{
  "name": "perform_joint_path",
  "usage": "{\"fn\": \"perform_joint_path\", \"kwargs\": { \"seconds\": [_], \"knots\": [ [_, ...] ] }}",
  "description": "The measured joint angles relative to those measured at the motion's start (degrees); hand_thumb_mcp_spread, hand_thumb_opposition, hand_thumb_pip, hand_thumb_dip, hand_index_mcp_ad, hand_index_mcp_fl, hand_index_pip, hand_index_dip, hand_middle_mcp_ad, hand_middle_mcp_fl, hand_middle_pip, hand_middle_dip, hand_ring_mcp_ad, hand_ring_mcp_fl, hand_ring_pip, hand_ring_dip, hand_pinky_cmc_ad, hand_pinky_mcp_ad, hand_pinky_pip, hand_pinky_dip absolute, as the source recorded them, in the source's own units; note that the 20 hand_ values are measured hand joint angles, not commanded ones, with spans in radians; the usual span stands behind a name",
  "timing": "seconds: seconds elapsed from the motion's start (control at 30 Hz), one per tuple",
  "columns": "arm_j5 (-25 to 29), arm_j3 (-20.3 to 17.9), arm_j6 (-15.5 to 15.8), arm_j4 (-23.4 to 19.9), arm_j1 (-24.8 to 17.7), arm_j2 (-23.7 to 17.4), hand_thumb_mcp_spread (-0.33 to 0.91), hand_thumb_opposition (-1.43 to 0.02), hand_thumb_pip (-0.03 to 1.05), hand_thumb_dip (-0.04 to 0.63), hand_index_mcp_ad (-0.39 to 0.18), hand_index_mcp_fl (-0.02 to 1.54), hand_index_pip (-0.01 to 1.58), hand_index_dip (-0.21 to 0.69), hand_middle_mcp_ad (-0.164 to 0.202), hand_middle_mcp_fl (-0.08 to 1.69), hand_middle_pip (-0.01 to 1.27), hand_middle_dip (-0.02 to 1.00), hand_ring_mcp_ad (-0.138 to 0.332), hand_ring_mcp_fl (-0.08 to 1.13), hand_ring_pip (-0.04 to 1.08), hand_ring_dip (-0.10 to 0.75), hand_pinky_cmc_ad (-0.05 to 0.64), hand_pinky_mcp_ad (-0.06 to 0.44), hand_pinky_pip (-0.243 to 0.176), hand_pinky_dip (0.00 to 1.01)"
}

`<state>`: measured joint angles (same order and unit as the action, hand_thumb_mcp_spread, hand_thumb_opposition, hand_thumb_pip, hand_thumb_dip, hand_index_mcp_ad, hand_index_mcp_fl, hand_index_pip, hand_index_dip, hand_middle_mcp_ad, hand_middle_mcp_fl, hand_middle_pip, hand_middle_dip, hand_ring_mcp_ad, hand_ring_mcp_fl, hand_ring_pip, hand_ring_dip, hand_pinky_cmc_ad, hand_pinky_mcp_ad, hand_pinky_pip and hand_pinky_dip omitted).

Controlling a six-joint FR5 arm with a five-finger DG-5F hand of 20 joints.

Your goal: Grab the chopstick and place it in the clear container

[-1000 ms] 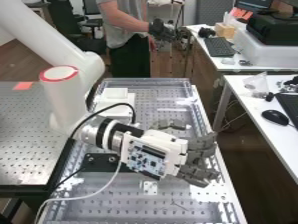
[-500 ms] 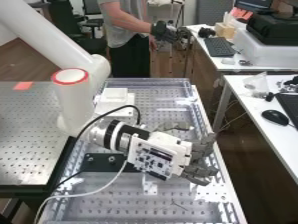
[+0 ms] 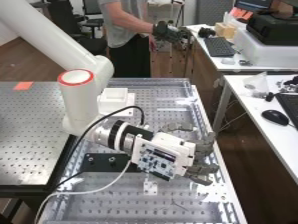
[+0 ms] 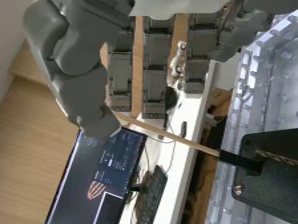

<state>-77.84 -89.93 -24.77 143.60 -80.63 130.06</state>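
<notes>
The hand (image 3: 201, 152) is over the right half of the perforated bench in the high view, its dark grey fingers pointing toward the right edge. In the wrist view the hand (image 4: 157, 65) has its fingers partly curled and its thumb apart from them. A pale wooden chopstick (image 4: 178, 138) runs from beside the thumb's tip to a black holder (image 4: 241, 162). Its end by the thumb is partly hidden, and contact with the thumb cannot be told. Clear ribbed plastic (image 4: 234, 107) borders the bench; whether it is the clear container cannot be told.
A white square box (image 3: 114, 95) sits at the bench's far left. A black plate (image 3: 106, 162) with round fittings lies left of the hand. A cable loops by the wrist. The white desk (image 3: 256, 117) carries a mouse (image 3: 275, 117). A person stands beyond the bench.
The arm's wrist and the hand's palm have shifted slightly to the right in the high view. The fingers remain near the bench's right edge.
</notes>
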Motion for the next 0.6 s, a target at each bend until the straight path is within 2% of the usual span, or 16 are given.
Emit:
{"fn": "perform_joint_path", "kwargs": {
  "seconds": [0.03, 0.23, 0.47, 0.53, 0.6],
  "knots": [
    [0.14, 0.14, -0.04, 0.10, -0.01, 0.09, 0.52, -0.80, 0.60, 0.323, -0.178, 0.37, 1.01, 0.171, -0.031, 0.65, 0.49, 0.70, 0.133, 0.38, 0.10, 0.412, 0.267, 0.115, -0.051, 0.13],
    [0.09, 0.65, -0.04, 0.53, -0.05, 0.39, 0.52, -0.80, 0.59, 0.319, -0.185, 0.42, 1.01, 0.161, -0.031, 0.66, 0.49, 0.71, 0.133, 0.41, 0.10, 0.415, 0.278, 0.113, -0.037, 0.14],
    [0.63, 1.34, 0.28, 1.06, -0.15, 0.79, 0.54, -0.82, 0.58, 0.318, -0.187, 0.46, 1.00, 0.155, -0.028, 0.68, 0.49, 0.71, 0.131, 0.43, 0.10, 0.428, 0.293, 0.115, -0.035, 0.14],
    [0.90, 1.57, 0.27, 1.21, -0.18, 0.90, 0.55, -0.82, 0.55, 0.309, -0.187, 0.49, 1.00, 0.155, -0.028, 0.70, 0.49, 0.72, 0.129, 0.44, 0.10, 0.429, 0.316, 0.113, -0.037, 0.14],
    [1.14, 1.80, 0.27, 1.31, -0.18, 1.03, 0.55, -0.82, 0.54, 0.307, -0.187, 0.50, 1.00, 0.155, -0.031, 0.71, 0.49, 0.72, 0.129, 0.44, 0.09, 0.431, 0.305, 0.113, -0.024, 0.14]
  ]
}}
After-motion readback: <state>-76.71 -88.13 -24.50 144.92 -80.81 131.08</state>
